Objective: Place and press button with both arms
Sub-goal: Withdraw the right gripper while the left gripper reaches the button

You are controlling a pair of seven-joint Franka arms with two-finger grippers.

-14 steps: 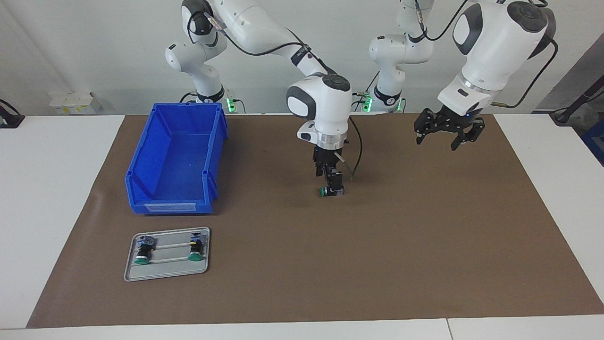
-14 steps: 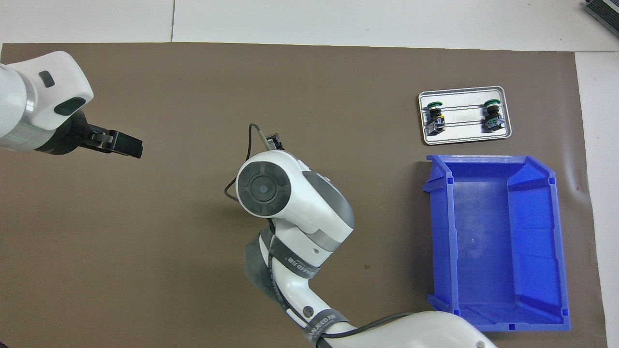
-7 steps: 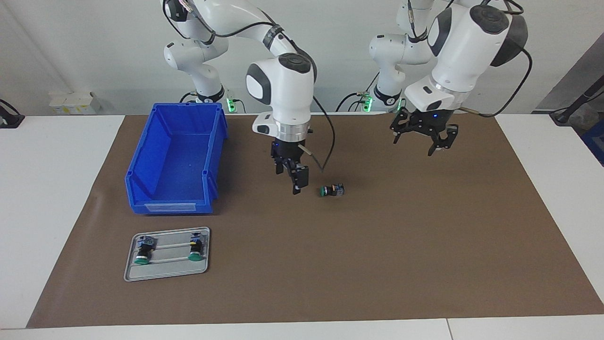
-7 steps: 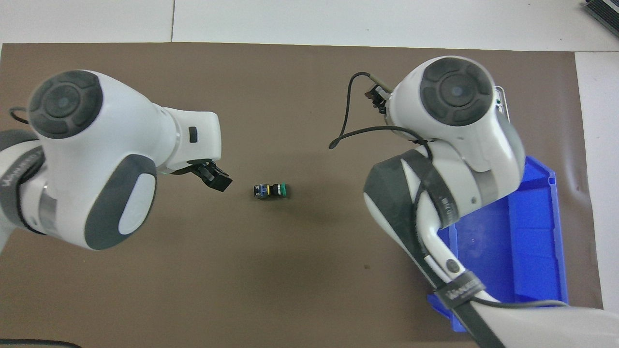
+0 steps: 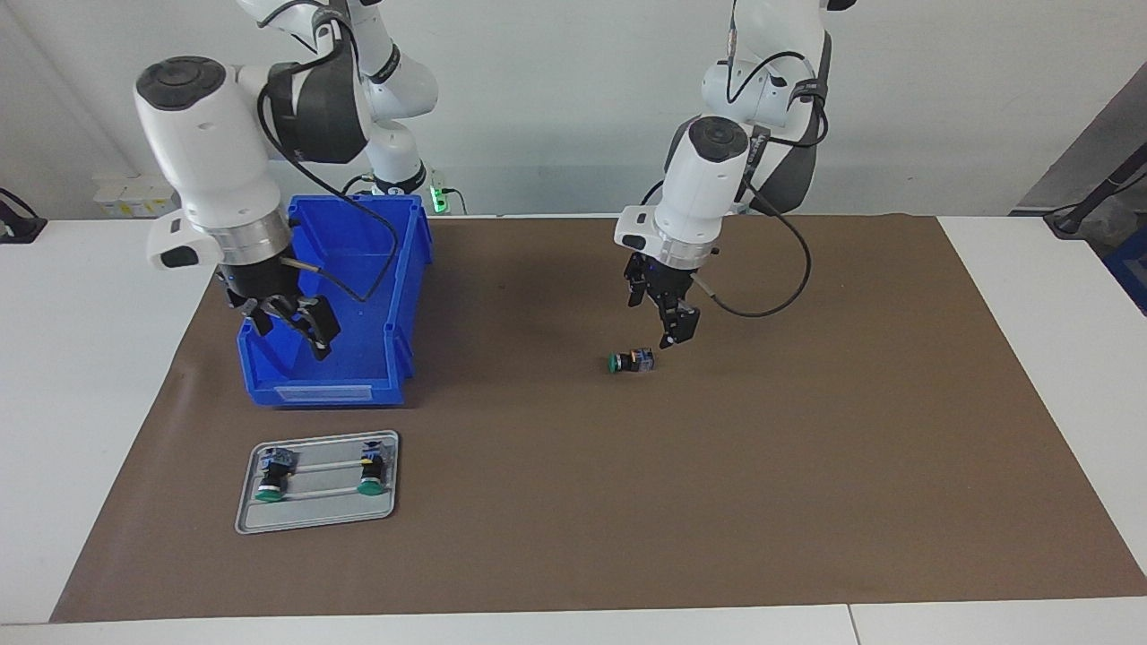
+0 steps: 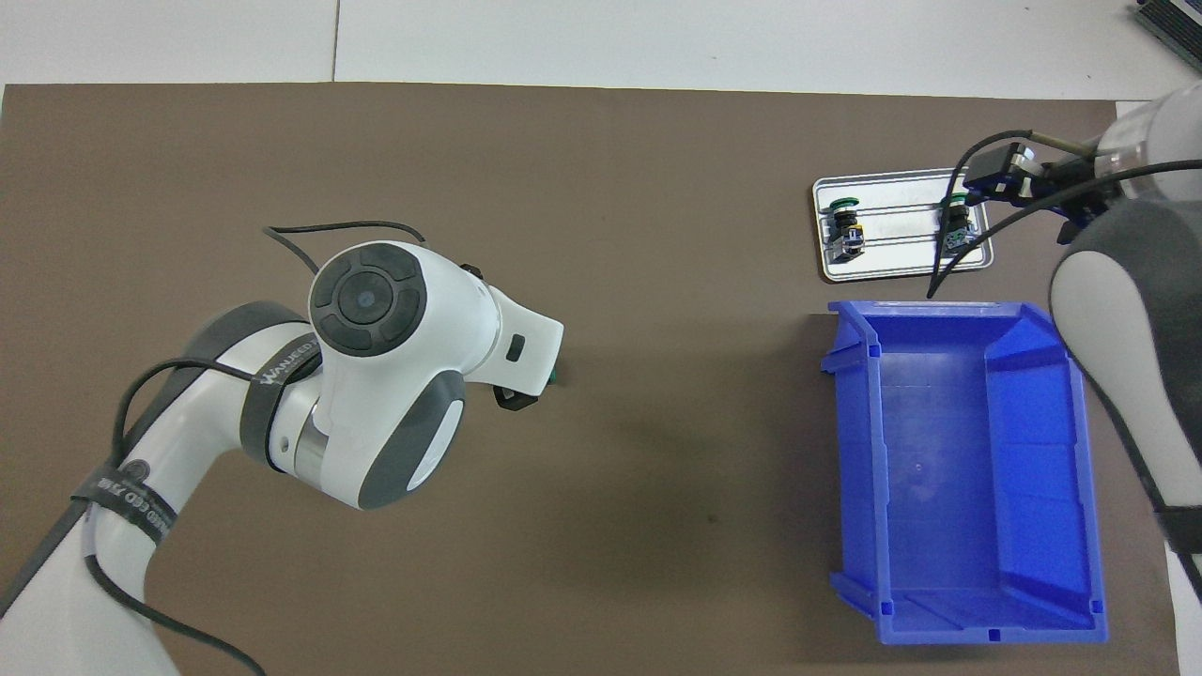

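Note:
The button (image 5: pixel 630 361) lies on its side on the brown mat (image 5: pixel 806 466) mid-table, green cap toward the right arm's end. My left gripper (image 5: pixel 653 319) hangs open well above it, slightly to the robots' side, touching nothing. In the overhead view the left arm's wrist (image 6: pixel 394 376) covers the button except a green sliver (image 6: pixel 556 377). My right gripper (image 5: pixel 291 331) is open and empty, raised over the end of the blue bin (image 5: pixel 408 296) that faces the tray; from overhead the right gripper (image 6: pixel 1009 178) shows above the tray.
A grey metal tray (image 5: pixel 318 518) holds two more green-capped buttons (image 5: pixel 269 484) (image 5: pixel 370 479), farther from the robots than the bin. From overhead the tray (image 6: pixel 901 272) and the bin (image 6: pixel 850 451) lie at the right arm's end. The mat covers most of the white table.
The right gripper let go of the button on the mat and swung away to the bin. The left gripper came in from its end and down over the button, which has not moved.

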